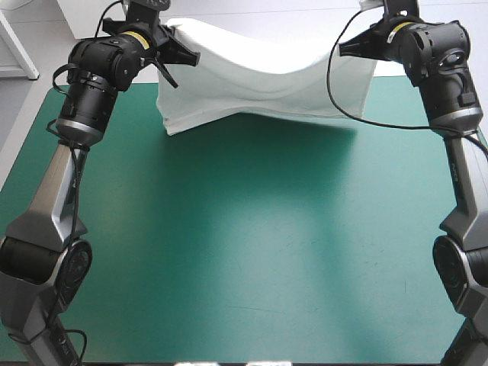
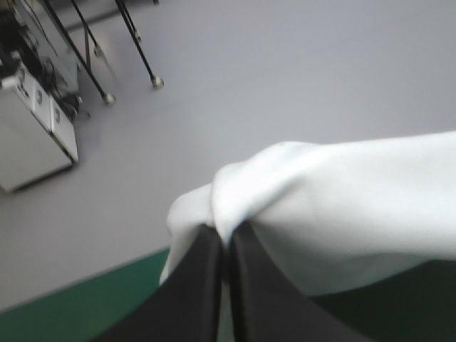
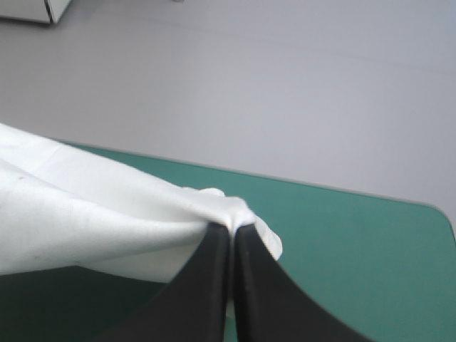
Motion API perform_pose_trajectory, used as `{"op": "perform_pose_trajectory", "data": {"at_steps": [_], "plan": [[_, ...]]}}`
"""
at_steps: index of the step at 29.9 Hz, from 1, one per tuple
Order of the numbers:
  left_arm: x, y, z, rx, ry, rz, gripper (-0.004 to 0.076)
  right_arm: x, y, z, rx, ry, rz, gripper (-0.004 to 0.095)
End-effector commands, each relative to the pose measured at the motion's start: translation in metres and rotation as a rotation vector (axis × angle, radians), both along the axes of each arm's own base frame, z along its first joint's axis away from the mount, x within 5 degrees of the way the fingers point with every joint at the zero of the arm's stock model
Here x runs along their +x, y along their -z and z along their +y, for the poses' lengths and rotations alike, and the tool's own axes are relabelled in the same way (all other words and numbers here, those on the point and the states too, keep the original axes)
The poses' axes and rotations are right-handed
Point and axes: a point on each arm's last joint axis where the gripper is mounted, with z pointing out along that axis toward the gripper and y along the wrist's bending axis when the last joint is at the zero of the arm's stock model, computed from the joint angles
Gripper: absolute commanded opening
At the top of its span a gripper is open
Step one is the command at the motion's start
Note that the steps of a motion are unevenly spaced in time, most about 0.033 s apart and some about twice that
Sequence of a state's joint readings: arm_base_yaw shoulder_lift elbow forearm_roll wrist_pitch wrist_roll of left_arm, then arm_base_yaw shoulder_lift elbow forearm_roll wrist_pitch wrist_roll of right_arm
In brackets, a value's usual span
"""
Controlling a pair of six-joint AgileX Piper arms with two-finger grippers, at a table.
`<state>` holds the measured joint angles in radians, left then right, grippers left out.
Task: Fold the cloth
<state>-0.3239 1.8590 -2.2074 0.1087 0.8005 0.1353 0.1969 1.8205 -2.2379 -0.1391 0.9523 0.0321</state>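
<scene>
Hanging above the far part of the teal-green table [image 1: 244, 252], the white T-shirt [image 1: 267, 80] is stretched between two raised robot arms in the high view. The left gripper [image 1: 174, 52] pinches one end and the right gripper [image 1: 349, 47] pinches the other, both close to the table's far edge. The T-shirt sags in the middle and appears doubled over in layers. Its lower edge hangs close to the table, with a shadow beneath it; whether it touches the table cannot be told. The near and middle parts of the table lie bare between the arms.

In the left wrist view, the two black fingers [image 2: 196, 285] meet in a pointed arch, clamped on a bunched fold of white fabric at their tips. From there the T-shirt spreads away to one side of the gripper as a smooth white band. A strip of the table shows below it.

In the right wrist view, the black fingers [image 3: 263, 285] are likewise pressed together on a small gathered corner of the T-shirt. The fabric runs off to one side in soft folds, above the table, whose far edge and a rounded corner show beyond the gripper.
</scene>
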Motion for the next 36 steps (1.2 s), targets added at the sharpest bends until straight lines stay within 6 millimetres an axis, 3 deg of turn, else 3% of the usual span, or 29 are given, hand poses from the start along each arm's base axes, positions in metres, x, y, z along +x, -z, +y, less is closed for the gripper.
{"op": "perform_pose_trajectory", "data": {"at_steps": [1,7,10,13,16,23,36], "plan": [[-0.006,0.008,0.0,-0.015,-0.028,0.143,-0.0009,-0.014,-0.007,-0.006,-0.002,0.033,0.054,-0.0017],[0.01,0.092,-0.014,-0.019,-0.024,0.528,-0.0009,0.0,0.072,-0.008,0.028,0.041,0.424,-0.0017],[0.007,0.131,-0.018,-0.024,-0.009,0.671,-0.0009,-0.002,0.118,-0.007,0.0,0.036,0.603,-0.0017],[-0.001,0.161,-0.017,0.011,-0.002,0.787,-0.0009,-0.012,0.15,-0.004,0.013,0.003,0.718,-0.0017],[-0.012,0.176,-0.014,0.034,-0.007,0.858,-0.0009,-0.027,0.173,-0.003,0.017,-0.024,0.806,-0.0017],[-0.043,0.193,-0.003,0.08,0.002,0.944,-0.0009,-0.071,0.2,-0.01,0.012,-0.026,0.9,-0.0017],[-0.121,0.212,0.016,0.071,0.046,1.088,-0.0009,-0.147,0.224,-0.021,-0.001,-0.04,1.029,-0.0017]]}}
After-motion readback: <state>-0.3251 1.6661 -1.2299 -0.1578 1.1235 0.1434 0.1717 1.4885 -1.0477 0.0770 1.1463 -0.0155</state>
